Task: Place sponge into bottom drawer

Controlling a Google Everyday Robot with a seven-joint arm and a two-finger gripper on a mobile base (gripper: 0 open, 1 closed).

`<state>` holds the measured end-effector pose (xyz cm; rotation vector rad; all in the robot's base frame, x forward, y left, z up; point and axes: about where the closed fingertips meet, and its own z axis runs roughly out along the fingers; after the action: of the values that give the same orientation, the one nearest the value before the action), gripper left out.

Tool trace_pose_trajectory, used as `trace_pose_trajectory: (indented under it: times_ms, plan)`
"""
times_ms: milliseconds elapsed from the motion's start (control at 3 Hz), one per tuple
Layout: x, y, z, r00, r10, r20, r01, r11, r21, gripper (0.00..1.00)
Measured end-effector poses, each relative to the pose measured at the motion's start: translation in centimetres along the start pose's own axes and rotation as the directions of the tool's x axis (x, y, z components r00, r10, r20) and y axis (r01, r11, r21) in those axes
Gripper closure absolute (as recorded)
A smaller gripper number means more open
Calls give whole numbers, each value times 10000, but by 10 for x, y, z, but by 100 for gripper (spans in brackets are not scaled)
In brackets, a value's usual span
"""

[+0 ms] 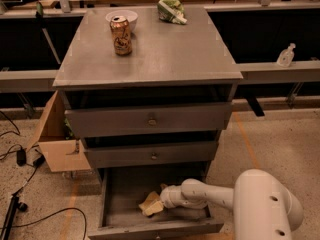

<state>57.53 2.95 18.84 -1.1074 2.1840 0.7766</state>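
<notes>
The bottom drawer [120, 219] is pulled open at the foot of the grey cabinet. The pale yellow sponge [148, 203] is inside it, near the middle, low over the drawer floor. My gripper [156, 204] reaches in from the right on the white arm and sits against the sponge. The sponge appears to lie between the gripper's fingers; I cannot tell whether it rests on the floor.
The two upper drawers [150, 119] with small knobs overhang the open drawer. On the cabinet top stand a soda can [121, 35], a white bowl [123, 17] and a green bag [171, 10]. A cardboard box [57, 139] and cables [20, 156] lie to the left.
</notes>
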Motion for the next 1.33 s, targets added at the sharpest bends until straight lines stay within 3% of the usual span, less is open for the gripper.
trace_pose_trajectory:
  times_ms: [333,667,1000,1333]
  plan:
    - [16,1,-30,9953,906,-334,-902,9959,110,18]
    - [28,2,-81,9785,2051,-226,-2033,9771,628,41]
    - [28,24,-134,9773,2066,479,-2095,9755,672,64]
    - [-17,32,-193,9798,642,1893,-766,9953,590,87]
